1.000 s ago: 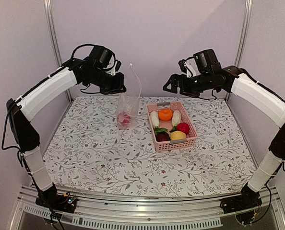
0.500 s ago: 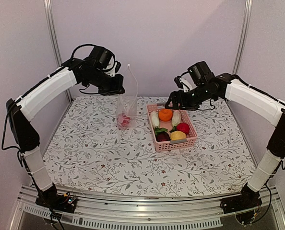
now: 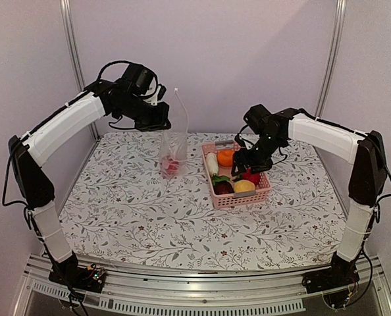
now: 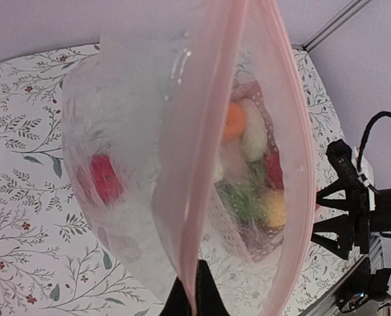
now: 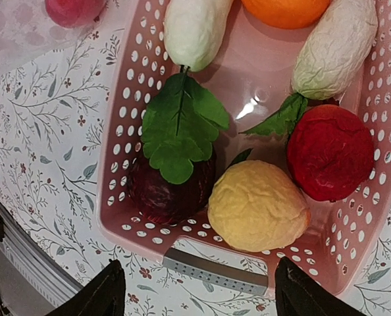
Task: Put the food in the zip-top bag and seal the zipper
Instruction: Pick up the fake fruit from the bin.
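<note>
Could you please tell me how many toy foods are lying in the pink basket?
6: white radish, orange and pale cabbage across the far end of the pink basket; leafy dark purple vegetable, yellow fruit and red fruit nearer. The leaves might hide something small.

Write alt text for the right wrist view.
A pink basket seen from above holds a yellow fruit, a red fruit, a leafy purple vegetable, two white vegetables and an orange. The jaws of the right gripper stand open at the bottom edge.
</note>
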